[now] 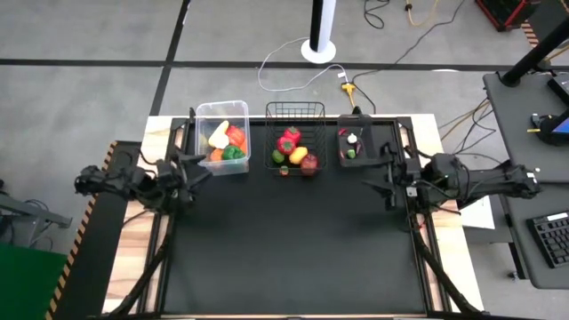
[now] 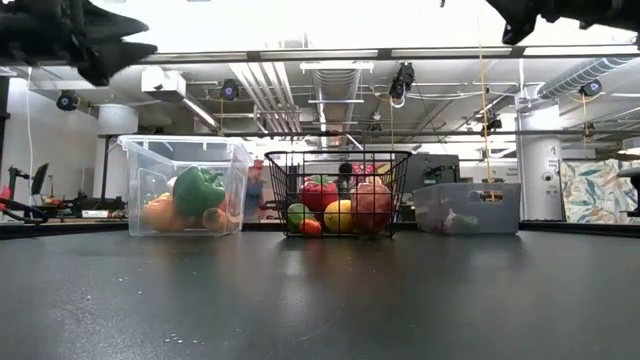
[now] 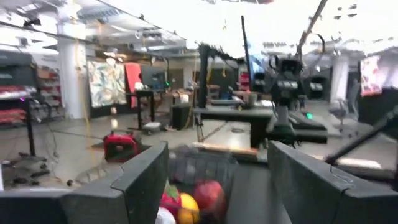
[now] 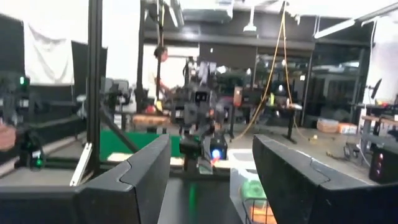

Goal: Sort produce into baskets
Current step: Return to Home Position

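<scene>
Three baskets stand in a row at the table's far edge: a clear plastic tub (image 1: 223,138) with white, orange, red and green produce, a black wire-mesh basket (image 1: 295,138) with red, yellow and green produce, and a small dark smoky bin (image 1: 355,142) with small pieces. My left gripper (image 1: 201,165) is open and empty, raised above the table's left edge near the tub. My right gripper (image 1: 378,176) is open and empty, raised above the table's right edge near the smoky bin. The left wrist view shows the produce (image 3: 193,202) in the wire basket past the open fingers.
The black table top (image 1: 293,249) stretches from the baskets to the near edge. In the low view the tub (image 2: 187,186), the wire basket (image 2: 338,192) and the smoky bin (image 2: 468,208) stand side by side. Desks and equipment stand beyond the table's right edge.
</scene>
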